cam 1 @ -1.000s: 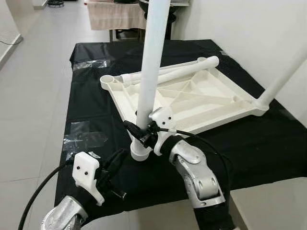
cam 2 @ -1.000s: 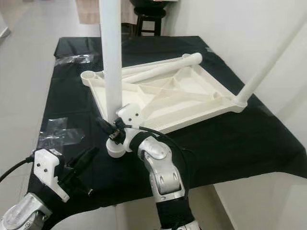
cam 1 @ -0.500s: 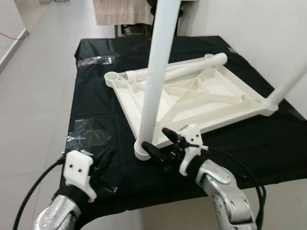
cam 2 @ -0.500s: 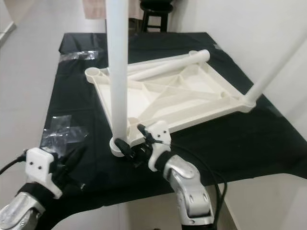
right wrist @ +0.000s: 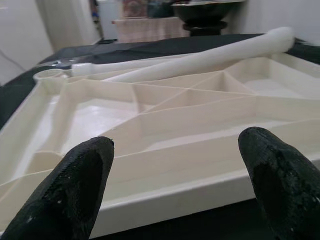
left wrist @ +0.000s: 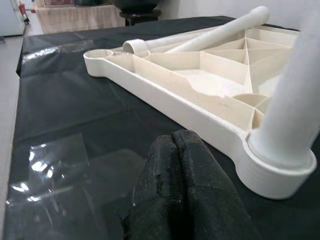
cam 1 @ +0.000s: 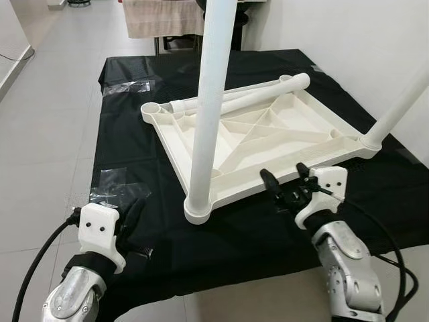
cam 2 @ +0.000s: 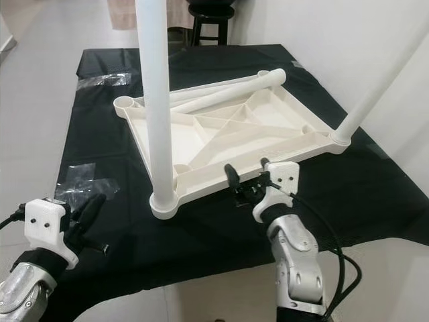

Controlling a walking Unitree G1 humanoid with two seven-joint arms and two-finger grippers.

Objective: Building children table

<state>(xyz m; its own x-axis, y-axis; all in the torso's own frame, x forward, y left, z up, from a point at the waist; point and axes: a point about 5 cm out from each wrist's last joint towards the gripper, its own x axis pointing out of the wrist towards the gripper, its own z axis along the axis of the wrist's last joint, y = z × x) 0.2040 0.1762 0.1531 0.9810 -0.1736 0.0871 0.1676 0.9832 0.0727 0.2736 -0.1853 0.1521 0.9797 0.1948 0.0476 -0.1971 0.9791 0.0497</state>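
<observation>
A white plastic tabletop [cam 1: 268, 134] lies upside down on the black-covered table [cam 1: 134, 147]. One white leg [cam 1: 208, 100] stands upright in its near corner socket [cam 1: 199, 209]. A second leg [cam 1: 399, 111] rises from the right corner. Two loose legs [cam 1: 248, 97] lie across the far side, beside an empty corner socket [cam 1: 151, 109]. My right gripper [cam 1: 282, 172] is open just before the tabletop's near edge [right wrist: 200, 185], right of the upright leg and holding nothing. Left of that leg, my left gripper [left wrist: 175, 145] is shut and empty, low over the cloth.
Patches of clear tape [cam 1: 117, 189] stick to the cloth at the near left and far left [cam 1: 131, 87]. A white wall [cam 1: 348, 33] runs close along the right. A stool [cam 2: 211, 13] stands behind the table. Tiled floor [cam 1: 47, 107] lies to the left.
My right gripper has come away from the base of the upright leg and moved right along the tabletop's near edge, fingers spread. The leg stays standing. The left gripper has also moved.
</observation>
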